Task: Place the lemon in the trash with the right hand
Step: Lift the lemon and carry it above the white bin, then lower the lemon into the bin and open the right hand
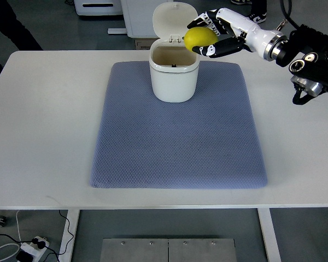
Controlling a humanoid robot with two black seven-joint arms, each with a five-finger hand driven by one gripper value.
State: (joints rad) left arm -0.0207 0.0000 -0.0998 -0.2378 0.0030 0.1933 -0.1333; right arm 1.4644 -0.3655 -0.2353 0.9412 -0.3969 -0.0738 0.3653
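Observation:
A yellow lemon (199, 37) is held in my right hand (210, 36), whose black and white fingers curl around it. The hand hovers just above the right rim of a small white trash bin (174, 79), which stands with its lid flipped up at the far end of the blue-grey mat (177, 142). The bin's brownish inside shows. My right arm comes in from the upper right. The left arm does not show.
The mat lies in the middle of a white table (38, 131). Beyond the far edge stand white cabinets (98, 7) and a person's dark leg (13, 27) at upper left. Cables and a power strip (30, 248) lie on the floor below.

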